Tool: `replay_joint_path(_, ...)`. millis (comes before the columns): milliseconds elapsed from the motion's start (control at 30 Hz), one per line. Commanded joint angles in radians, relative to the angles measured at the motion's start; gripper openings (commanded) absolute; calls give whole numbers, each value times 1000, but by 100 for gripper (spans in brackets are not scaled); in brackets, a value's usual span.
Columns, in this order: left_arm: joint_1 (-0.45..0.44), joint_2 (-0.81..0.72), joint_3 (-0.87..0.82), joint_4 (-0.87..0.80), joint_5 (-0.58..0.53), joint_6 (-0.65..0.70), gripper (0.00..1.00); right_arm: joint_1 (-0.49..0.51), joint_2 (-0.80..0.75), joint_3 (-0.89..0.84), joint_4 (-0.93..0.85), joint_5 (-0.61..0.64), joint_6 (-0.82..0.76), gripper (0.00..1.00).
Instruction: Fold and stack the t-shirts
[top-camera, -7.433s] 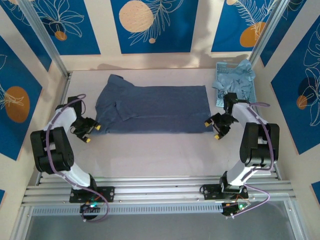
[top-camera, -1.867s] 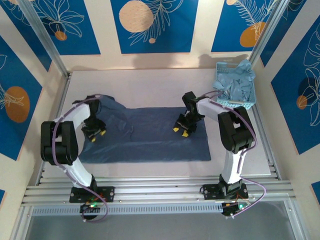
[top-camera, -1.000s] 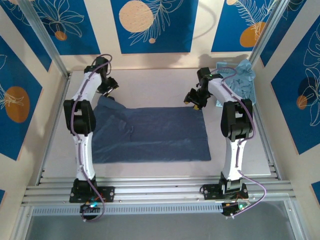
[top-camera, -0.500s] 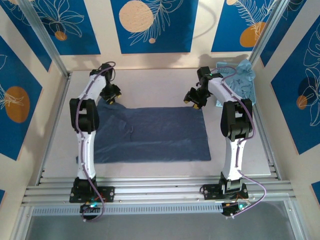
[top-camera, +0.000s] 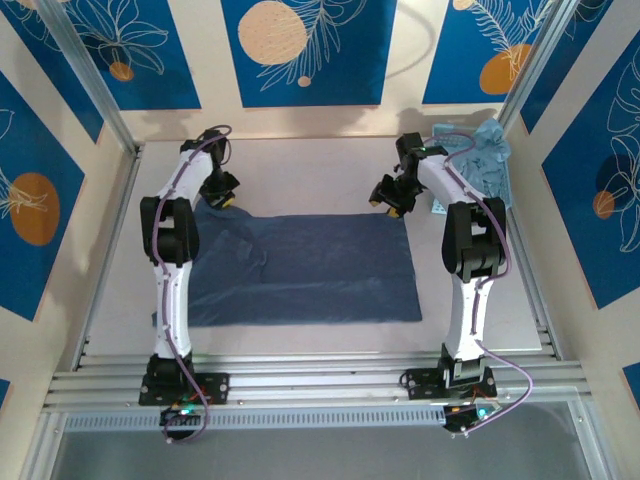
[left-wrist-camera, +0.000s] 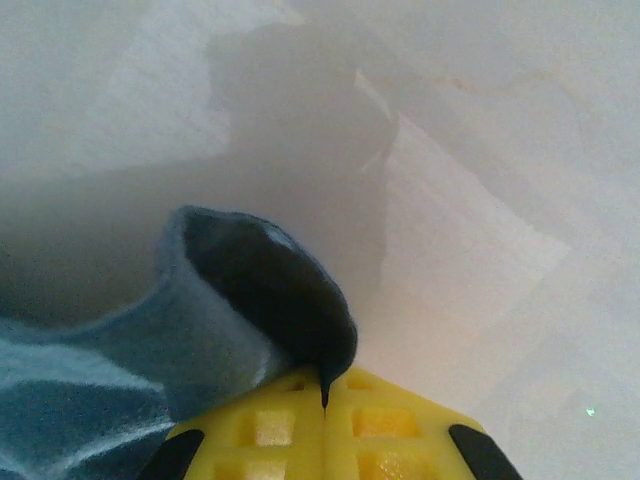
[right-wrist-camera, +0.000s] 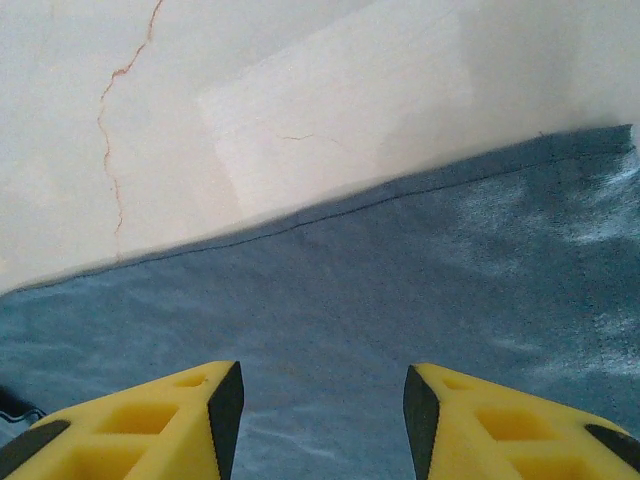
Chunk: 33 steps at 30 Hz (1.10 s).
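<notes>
Top external view, starting at the near edge: both arm bases sit bolted to the metal rails (top-camera: 320, 385), and each arm stretches far out over the pale tabletop (top-camera: 300, 335). Past a strip of bare surface lies the dark t-shirt (top-camera: 300, 265), spread flat as a broad rectangle across the middle, with a small wrinkle left of centre. The left arm runs along the cloth's left side and the right arm along its right side, so part of the left edge is covered by the left arm.

At the shirt's far left corner the left tool (top-camera: 222, 196) is down on the fabric. The left wrist view shows that tool (left-wrist-camera: 324, 385) with its yellow fingers (left-wrist-camera: 270, 430) pressed together, a rolled lip of the dark t-shirt (left-wrist-camera: 230, 310) pinched in the seam between them and curling up just beyond the tips, its shadow thrown on the bare surface behind.

At the far right corner the right tool (top-camera: 388, 205) hangs over the shirt's far hem. In the right wrist view that tool (right-wrist-camera: 322, 385) has its fingers (right-wrist-camera: 200, 420) partly spread with nothing between them; the dark t-shirt (right-wrist-camera: 400, 300) lies flat beneath, its stitched far edge running just beyond the tips.

Farther right, beside the right arm, the light blue basket (top-camera: 497, 185) holds the crumpled paler t-shirts (top-camera: 480, 145). Blue leaf-patterned wall panels (top-camera: 300, 50) close off the back.
</notes>
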<state>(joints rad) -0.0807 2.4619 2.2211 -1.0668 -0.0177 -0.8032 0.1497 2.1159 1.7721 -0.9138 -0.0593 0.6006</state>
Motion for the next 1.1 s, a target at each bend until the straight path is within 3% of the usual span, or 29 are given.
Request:
replay_joint_path(0,6,-99,33,-24,-44,-9,0,-8,-9,27,-19,-15,-12,49)
replay_joint_path(300,26,-191,28,7,22,-81,0,-20,47,100,-45,23,-2,49)
replay_joint_path(667,55,-230,-55,88,142,-121,0,-47,177,230,-171,251,125,53)
replay_joint_path(833,65,-275,-105,116,146,-131,0,-47,240,294,-224,307,157,54)
replay_joint_path(1067,76,-285,-126,117,172,-123,0,-48,287,314,-224,310,152,48)
